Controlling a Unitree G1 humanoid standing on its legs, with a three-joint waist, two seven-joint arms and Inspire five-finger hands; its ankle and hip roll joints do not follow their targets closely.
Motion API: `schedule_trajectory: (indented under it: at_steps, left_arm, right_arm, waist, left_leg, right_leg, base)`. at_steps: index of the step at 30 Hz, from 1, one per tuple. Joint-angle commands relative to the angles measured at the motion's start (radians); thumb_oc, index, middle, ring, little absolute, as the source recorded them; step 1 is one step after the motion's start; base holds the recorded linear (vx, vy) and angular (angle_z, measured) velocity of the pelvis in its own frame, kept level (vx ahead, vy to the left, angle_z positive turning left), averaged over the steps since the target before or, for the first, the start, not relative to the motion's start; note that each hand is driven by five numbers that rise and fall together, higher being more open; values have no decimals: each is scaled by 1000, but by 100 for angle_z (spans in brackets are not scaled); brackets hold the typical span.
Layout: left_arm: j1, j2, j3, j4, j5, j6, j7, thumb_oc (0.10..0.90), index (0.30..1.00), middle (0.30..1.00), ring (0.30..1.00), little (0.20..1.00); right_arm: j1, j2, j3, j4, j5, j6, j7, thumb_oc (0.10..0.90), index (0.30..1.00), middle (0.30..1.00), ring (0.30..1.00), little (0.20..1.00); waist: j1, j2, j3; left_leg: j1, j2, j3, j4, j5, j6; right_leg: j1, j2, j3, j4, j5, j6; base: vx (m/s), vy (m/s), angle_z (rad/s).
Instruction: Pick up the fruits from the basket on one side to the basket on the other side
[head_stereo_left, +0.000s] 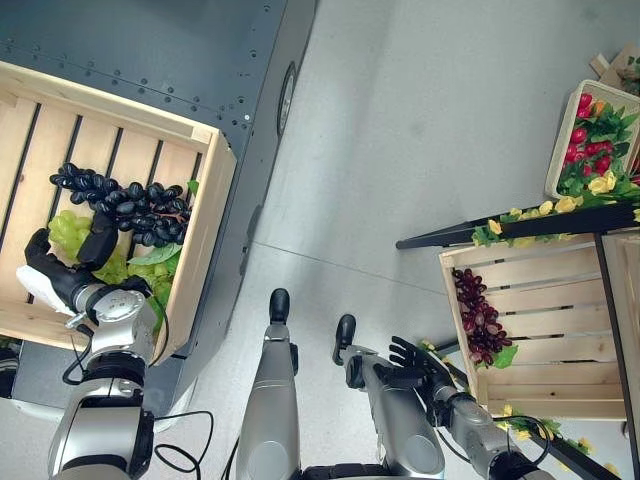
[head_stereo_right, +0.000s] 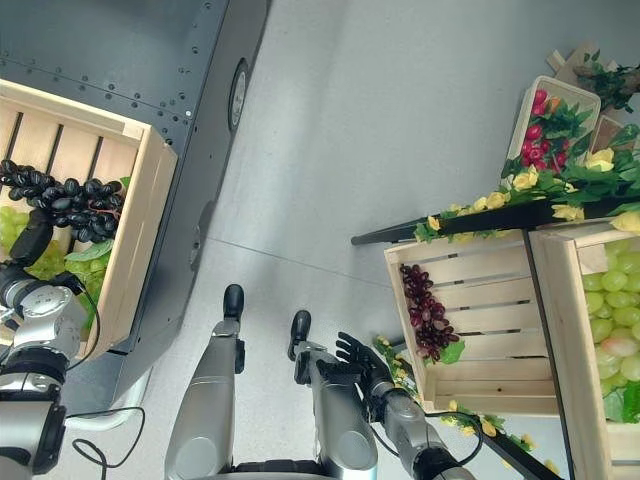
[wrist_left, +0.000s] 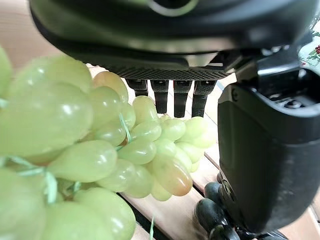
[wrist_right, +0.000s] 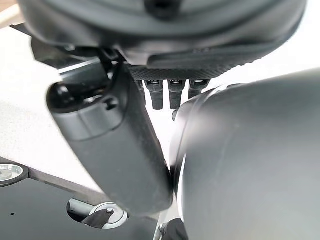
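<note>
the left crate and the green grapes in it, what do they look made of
The left crate looks like pale, unfinished wood: slatted floor with dark gaps, visible grain. The green grapes look like plastic imitation fruit, though that is uncertain: glossy, evenly waxy skins with thin green strands between them. The left hand reaches into them.

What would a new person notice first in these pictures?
Probably the left hand reaching into the wooden crate on the robot's left, its fingers on the green grapes beside a bunch of black grapes. Next, the crate on the right holding red grapes, with the right hand open beside it.
</note>
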Motion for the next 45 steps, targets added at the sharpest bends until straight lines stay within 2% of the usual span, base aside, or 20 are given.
schedule_trajectory:
  at_steps: [1,7,12,13,19,25,32,38,42,45]
  left_arm:
    - [-35,60,-15,20,-4,-13,11,800,900,900,900,900]
    - [-50,66,-16,54,-57,32,-17,800,900,900,900,900]
    - [-54,71,-17,99,-105,95,-65,800,900,900,900,900]
    - [-55,73,-19,109,-125,131,-94,800,900,900,900,900]
    - [-41,77,-18,128,-173,211,-204,800,900,900,900,900]
    - [-27,89,-29,129,-163,300,-297,800,900,900,900,900]
    - [-33,109,-53,130,-138,345,-371,800,900,900,900,900]
    - [-12,138,-54,79,-92,360,-398,800,900,900,900,900]
    - [-2,174,-57,51,119,380,-376,800,900,900,900,900]
    - [4,212,-57,28,178,398,-328,800,900,900,900,900]
  right_arm:
    - [39,-36,56,-54,44,9,-39,800,900,900,900,900]
    - [35,-44,55,-51,44,8,-46,800,900,900,900,900]
    - [34,-51,54,-48,43,9,-56,800,900,900,900,900]
    - [35,-54,51,-48,40,8,-58,800,900,900,900,900]
    - [40,-62,36,-54,28,17,-72,800,900,900,900,900]
    - [49,-68,20,-63,16,22,-84,800,900,900,900,900]
    - [50,-72,10,-57,13,19,-85,800,900,900,900,900]
    - [68,-77,-3,-69,12,16,-91,800,900,900,900,900]
    - [77,-76,-12,-63,14,4,-91,800,900,900,900,900]
    - [83,-83,-17,-64,22,8,-81,800,900,900,900,900]
  waist:
    - [-17,-13,-7]
    - [-20,-2,-7]
    - [-23,13,-7]
    - [-24,19,-7]
    - [-26,38,-7]
    - [-28,54,-7]
    - [-27,69,-7]
    - [-21,81,-7]
    - [-12,86,-7]
    - [-4,87,-7]
  left_leg:
    - [-41,-106,67,51,-62,69]
    - [-39,-108,58,46,-57,67]
    - [-33,-108,57,48,-58,64]
    - [-33,-108,56,48,-56,62]
    - [-28,-110,56,40,-48,59]
    - [-24,-112,58,30,-41,61]
    - [-19,-116,59,19,-32,63]
    - [-19,-118,56,10,-25,61]
    - [-22,-120,53,8,-21,58]
    - [-22,-119,52,7,-20,56]
  right_leg:
    - [-12,15,0,-121,160,4]
    - [-29,13,1,-100,151,-1]
    - [-33,11,0,-85,139,-5]
    - [-35,10,-1,-81,137,-6]
    - [-38,5,-4,-77,132,-8]
    - [-39,2,-8,-81,132,-9]
    - [-38,1,-10,-87,136,-7]
    - [-38,-2,-19,-93,137,-7]
    - [-38,-5,-29,-94,137,-6]
    - [-35,-7,-37,-94,134,-7]
  base:
    - [0,0,0]
    - [0,0,0]
    - [-2,3,-1]
    - [-7,11,-4]
    - [-1,2,-1]
    - [-2,0,1]
    - [0,-3,0]
    - [1,-10,2]
    - [-2,-25,6]
    - [5,-22,5]
